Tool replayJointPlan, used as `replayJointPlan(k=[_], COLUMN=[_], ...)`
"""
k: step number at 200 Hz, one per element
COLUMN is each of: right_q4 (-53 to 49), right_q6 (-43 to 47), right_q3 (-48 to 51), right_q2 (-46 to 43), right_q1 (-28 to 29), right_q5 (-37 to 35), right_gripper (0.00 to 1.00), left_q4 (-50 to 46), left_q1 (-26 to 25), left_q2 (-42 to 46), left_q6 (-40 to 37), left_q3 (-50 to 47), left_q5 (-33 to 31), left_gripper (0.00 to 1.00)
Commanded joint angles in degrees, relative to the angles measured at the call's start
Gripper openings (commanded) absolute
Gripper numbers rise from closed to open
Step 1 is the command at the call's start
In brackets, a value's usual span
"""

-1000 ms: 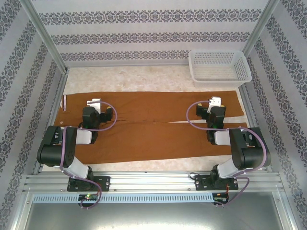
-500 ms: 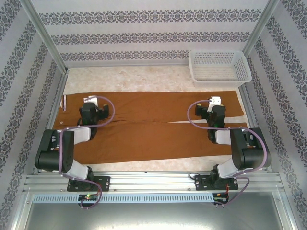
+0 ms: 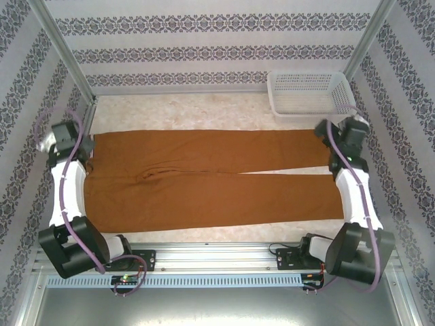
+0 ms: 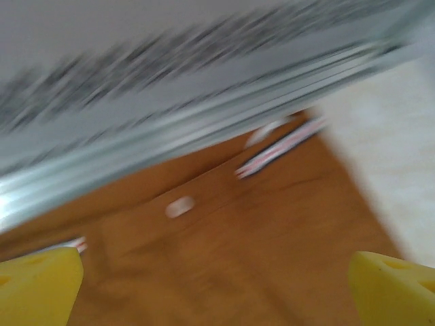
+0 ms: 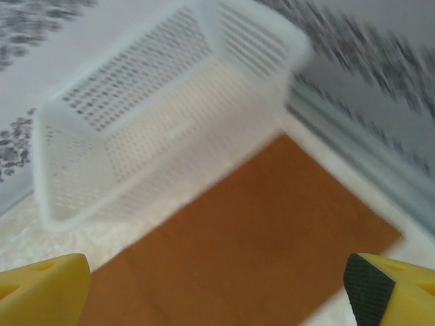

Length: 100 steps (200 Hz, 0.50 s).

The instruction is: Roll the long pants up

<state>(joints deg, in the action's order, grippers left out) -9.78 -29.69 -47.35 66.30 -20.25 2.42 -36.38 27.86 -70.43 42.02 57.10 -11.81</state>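
Observation:
The long pants [image 3: 211, 180] lie flat across the table, rust-brown, with the waist at the left and both leg ends at the right. My left gripper [image 3: 60, 139] hovers at the waist's far left corner. In the left wrist view it [image 4: 217, 288] is open, its yellow fingertips [image 4: 41, 285] wide apart above the fabric, the striped waistband [image 4: 279, 149] and a small light mark [image 4: 180, 206]. My right gripper [image 3: 348, 136] hangs over the far leg's end. Seen from the right wrist, it [image 5: 217, 288] is open above that leg end [image 5: 251, 238], with nothing between the fingers.
A white mesh basket [image 3: 311, 95] stands at the back right, close to the far leg's end, and appears in the right wrist view [image 5: 156, 115]. Aluminium frame posts [image 3: 64, 61] and patterned walls close in both sides. Bare pale tabletop [image 3: 183, 112] lies behind the pants.
Both arms have swung outward from above the pants: the left to the waist end, the right to the leg ends. Both grippers stay open.

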Motion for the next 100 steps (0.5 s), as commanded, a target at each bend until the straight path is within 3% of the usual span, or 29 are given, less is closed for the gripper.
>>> replayJointPlan(k=[1, 41, 76, 100], right_q4=[-9.53, -14.86, -14.3, -15.35], right_q6=[-11.47, -12.34, -15.57, -16.24], right_q3=[6.4, 10.28, 13.5, 13.94], right_q2=[-3.72, -8.88, -10.78, -9.01], right_q1=[-8.39, -14.87, -15.68, -16.66], right_q5=[13.59, 17.42, 17.53, 17.8], right_gripper=[0.95, 0.95, 0.95, 0.94], left_q4=[-14.86, -15.58, -13.36, -10.56], left_q1=[5.08, 13.97, 15.84, 19.13], left_q2=[6.68, 11.2, 13.6, 8.92], left_q6=[9.78, 15.32, 16.16, 13.94], left_q3=[-7.02, -16.76, -21.8, -22.43], left_q5=[-0.01, 5.41, 1.49, 0.87], left_gripper=[1.0, 1.0, 1.0, 1.0])
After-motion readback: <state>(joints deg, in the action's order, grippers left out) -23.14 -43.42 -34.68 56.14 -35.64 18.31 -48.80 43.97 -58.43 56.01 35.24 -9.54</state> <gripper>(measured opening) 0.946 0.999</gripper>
